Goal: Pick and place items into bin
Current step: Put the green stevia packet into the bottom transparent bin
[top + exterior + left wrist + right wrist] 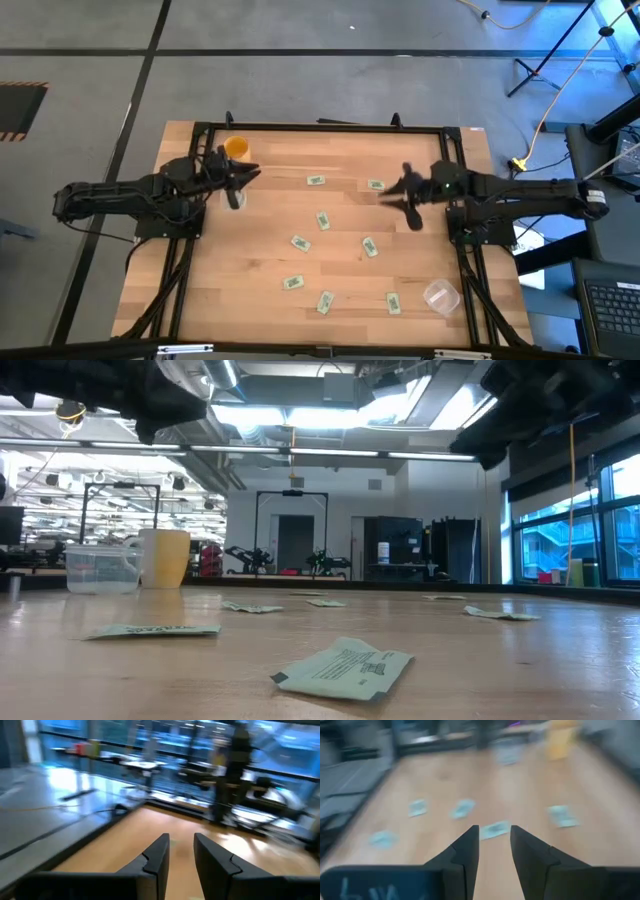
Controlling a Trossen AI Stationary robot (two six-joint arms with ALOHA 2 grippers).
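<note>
Both claws hang empty over desk [260,300], left claw [243,178] and right claw [392,196] narrowly parted, packets [322,219] scattered between and below them, clear bin [440,295] beyond right claw; thin flat packets may slip the pinch

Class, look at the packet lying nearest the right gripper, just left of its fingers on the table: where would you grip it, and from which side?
The packet lies flat on the table, so there is probably no side to pinch. Likely best to come straight down from above with the right gripper and close the fingers across its short width, at the middle, so that it stays level. It lies apart from the others.
</note>
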